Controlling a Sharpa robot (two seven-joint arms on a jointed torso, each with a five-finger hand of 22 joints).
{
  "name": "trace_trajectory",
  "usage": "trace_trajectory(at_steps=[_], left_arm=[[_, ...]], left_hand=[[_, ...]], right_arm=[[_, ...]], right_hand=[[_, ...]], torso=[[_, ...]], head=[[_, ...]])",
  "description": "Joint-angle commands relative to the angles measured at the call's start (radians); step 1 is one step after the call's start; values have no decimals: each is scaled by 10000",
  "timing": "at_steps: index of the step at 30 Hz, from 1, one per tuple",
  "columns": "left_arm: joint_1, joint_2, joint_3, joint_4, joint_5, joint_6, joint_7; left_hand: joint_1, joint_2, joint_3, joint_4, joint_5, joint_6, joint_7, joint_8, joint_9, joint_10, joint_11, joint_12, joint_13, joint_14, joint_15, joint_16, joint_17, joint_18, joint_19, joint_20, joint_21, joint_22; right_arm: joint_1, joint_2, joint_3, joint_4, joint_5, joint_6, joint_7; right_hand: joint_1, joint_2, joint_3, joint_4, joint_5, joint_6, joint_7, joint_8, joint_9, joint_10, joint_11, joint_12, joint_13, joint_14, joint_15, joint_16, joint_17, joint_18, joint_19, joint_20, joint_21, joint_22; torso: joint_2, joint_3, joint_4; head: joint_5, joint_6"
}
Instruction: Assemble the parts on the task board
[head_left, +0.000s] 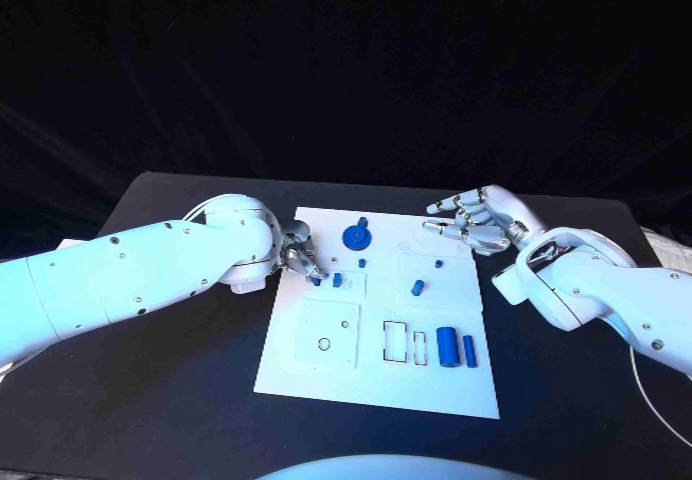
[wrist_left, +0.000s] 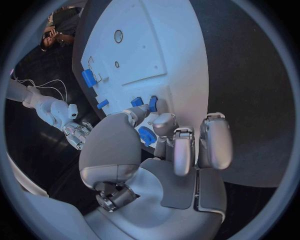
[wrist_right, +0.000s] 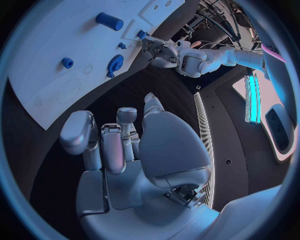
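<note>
Parts on the task board (head_left: 310, 370), seen from the head view: blue gear (head_left: 356, 237) near the far edge, small pegs (head_left: 338, 281) left of centre, another peg (head_left: 417, 287) and a small stud (head_left: 438, 265) toward the right, two cylinders (head_left: 447, 347) lying side by side in the near right corner. Left hand (head_left: 299, 255) down at the board's left edge, fingertips close on one small peg (head_left: 316, 281); whether pinched or merely touched, hard to tell. Right hand (head_left: 476, 222) hovering off the far right corner, fingers apart, holding nothing.

Left wrist view: left hand (wrist_left: 169, 150) above the task board (wrist_left: 175, 45), fingers (wrist_left: 212, 142) loosely curled, thumb reaching toward the small blue pegs (wrist_left: 137, 102). Blue gear (wrist_left: 147, 135) partly hidden behind the fingers. No clear grip visible; contact point covered by the hand itself.

Right wrist view: right hand (wrist_right: 134, 145) clear of the task board (wrist_right: 56, 75), fingers relaxed and apart. Large cylinder (wrist_right: 109, 21) and gear (wrist_right: 115, 63) lying on the board, left hand (wrist_right: 156, 50) working at the far edge.

Likely step: picking up or seating a small peg at the left side. Next move calls for a firm pinch, then an upright alignment over its socket. Sockets themselves too small to make out.
</note>
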Motion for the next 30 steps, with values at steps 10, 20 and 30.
trace_trajectory(at_steps=[10,20,30], left_arm=[[-62,108,-49,-65,112,316,-200],[-61,92,-48,-100,57,209,-230],[-61,-52,-36,-26,87,-244,-200]], left_hand=[[-198,-30,-572,100,-22,163,-5,-115,-49,128,-31,106,54,1051,-96,30,2635,-151,106,-40,89,798],[-625,-145,-1662,539,-46,365,-19,-168,-79,221,-45,155,88,1051,-103,30,2635,-169,146,-51,130,873],[-883,5,-3576,810,-50,474,-70,-244,-79,285,-81,186,113,1051,-136,30,2635,-183,185,-86,163,962]], right_arm=[[-8,-12,0,36,-16,183,65],[-8,-7,0,18,1,202,63],[-9,3,0,-5,11,213,72]], right_hand=[[-26,84,-53,-5,56,47,42,31,14,-55,-15,-63,-9,581,5,-52,384,161,-87,13,-33,-10],[-27,95,-71,-8,69,49,41,33,14,-48,-16,-40,0,579,5,-62,376,160,-87,13,-38,-10],[-31,97,-74,-5,69,49,41,33,14,-46,-15,-36,2,578,5,-65,372,160,-86,13,-38,-8]], torso=[[1,-9,9],[-7,-16,14],[-2,-20,11]], head=[[-34,-26],[-48,-50],[-66,-44]])
